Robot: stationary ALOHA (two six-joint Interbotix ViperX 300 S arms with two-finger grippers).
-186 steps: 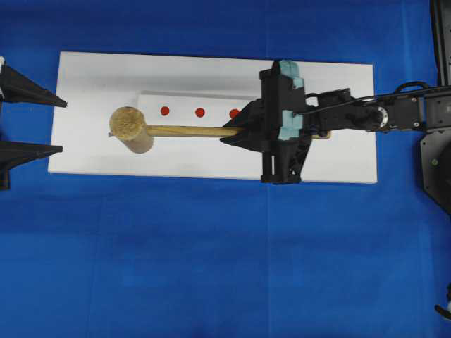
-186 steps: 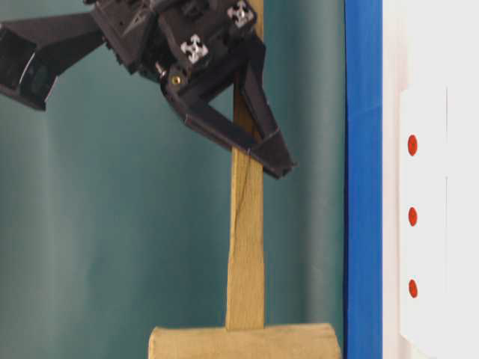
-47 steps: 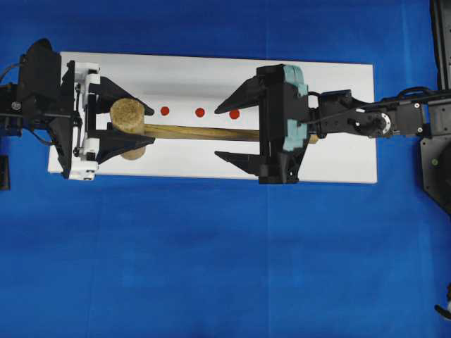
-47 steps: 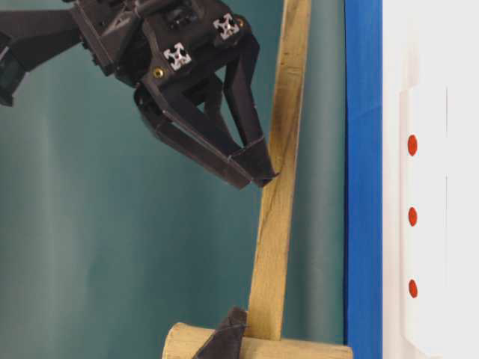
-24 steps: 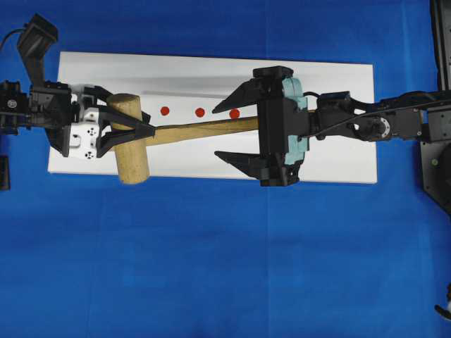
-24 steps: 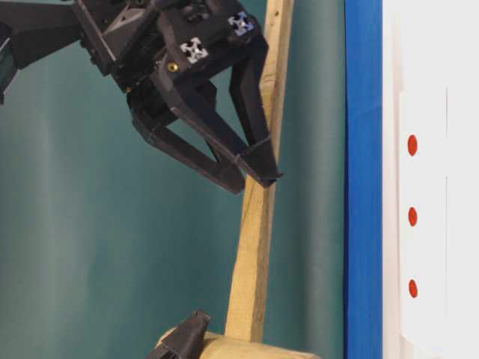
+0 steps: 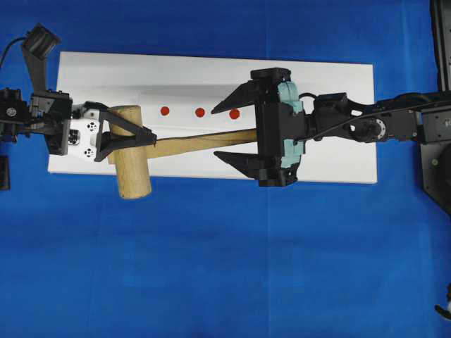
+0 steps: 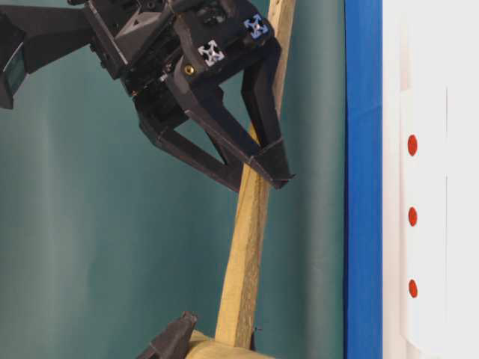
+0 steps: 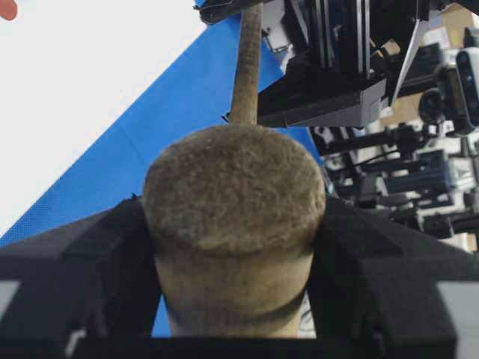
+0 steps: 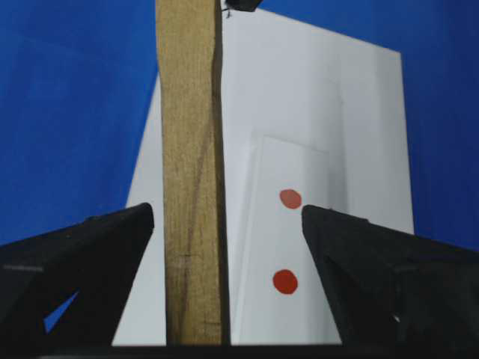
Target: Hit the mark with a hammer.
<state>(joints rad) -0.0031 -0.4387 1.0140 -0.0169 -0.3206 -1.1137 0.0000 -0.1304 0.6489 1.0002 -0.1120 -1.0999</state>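
Two grippers at work, left gripper (image 7: 134,137) clamped on the hammer (image 7: 130,151) head over the white board (image 7: 211,70) edge, handle slanting right between the right gripper (image 7: 229,132) fingers, spread wide, three red marks (image 7: 199,112) beside it

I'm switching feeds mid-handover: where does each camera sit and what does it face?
Overhead: straight down on white board, both claws.
Table-level: side-on; right claw open astride the mallet handle.
Left wrist: along left claw clamping mallet head.
Right wrist: between open fingers, toward red dots.
All share the mallet.
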